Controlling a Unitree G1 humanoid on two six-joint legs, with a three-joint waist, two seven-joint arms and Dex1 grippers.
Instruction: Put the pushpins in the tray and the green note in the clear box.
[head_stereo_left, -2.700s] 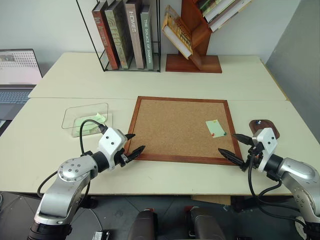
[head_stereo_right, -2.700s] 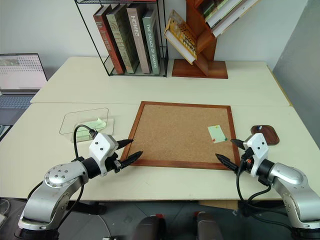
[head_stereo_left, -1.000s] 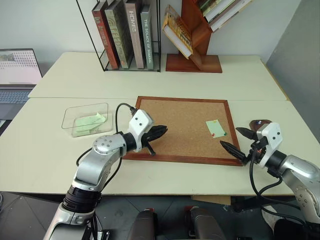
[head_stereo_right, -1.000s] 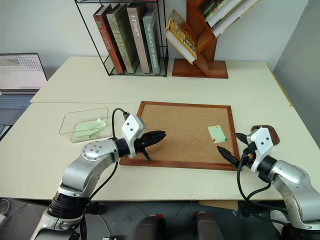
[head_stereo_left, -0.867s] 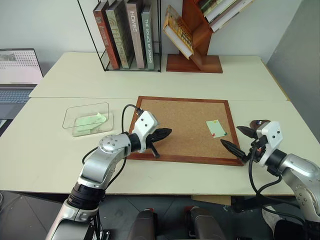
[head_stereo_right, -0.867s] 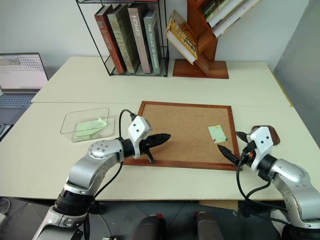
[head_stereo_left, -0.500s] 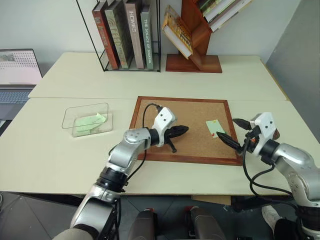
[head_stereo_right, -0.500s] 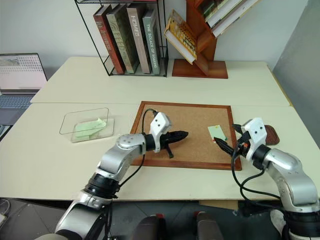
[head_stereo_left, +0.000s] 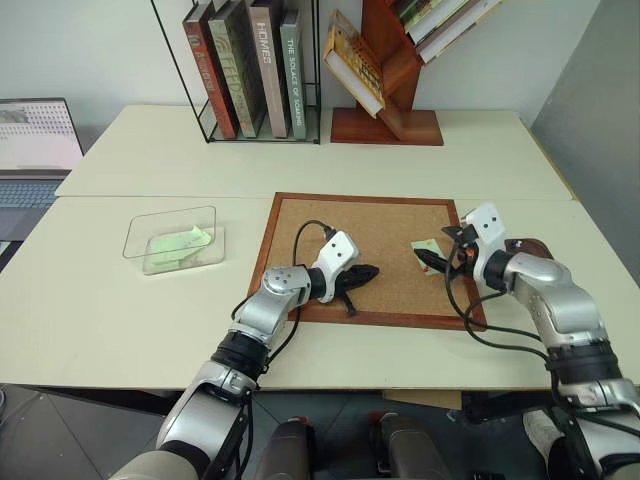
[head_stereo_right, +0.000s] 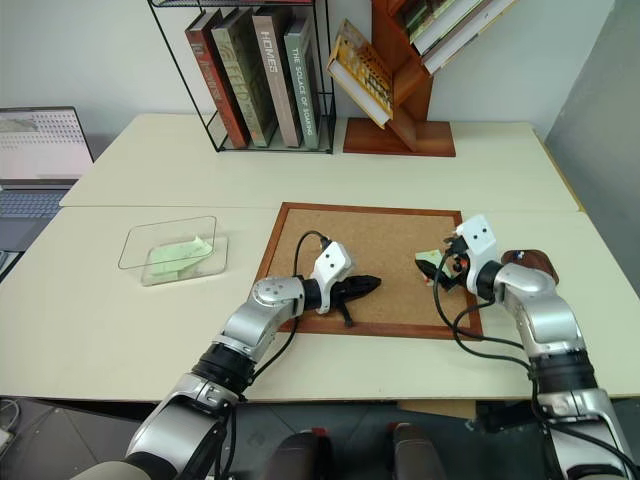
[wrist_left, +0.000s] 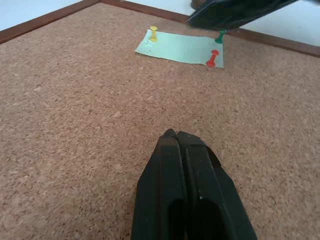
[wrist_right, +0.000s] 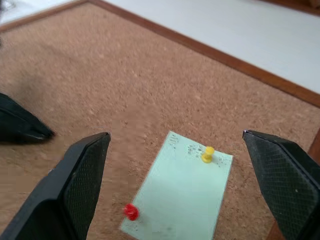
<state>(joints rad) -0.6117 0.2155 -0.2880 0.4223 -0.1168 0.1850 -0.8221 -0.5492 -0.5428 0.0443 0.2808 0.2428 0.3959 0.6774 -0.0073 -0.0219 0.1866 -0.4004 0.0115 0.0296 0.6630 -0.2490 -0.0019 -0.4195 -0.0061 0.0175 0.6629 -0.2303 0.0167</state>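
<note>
Stage: pin removal not yet started | right end effector (wrist_right: 175, 165) hung wide open over the green note (wrist_right: 181, 192), which you saw pinned flat on the corkboard (head_stereo_left: 380, 225) by a red pushpin (wrist_right: 130, 211) | left end effector (wrist_left: 185, 145) was shut, empty, mid-board | tray (head_stereo_right: 535, 262) sat beside the board on your tabletop (head_stereo_left: 150, 160)

Green note (wrist_right: 184, 195) flat on corkboard, pinned w/ red, yellow, green pushpins (wrist_left: 212, 58); tray (head_stereo_right: 536, 262) beside board.
</note>
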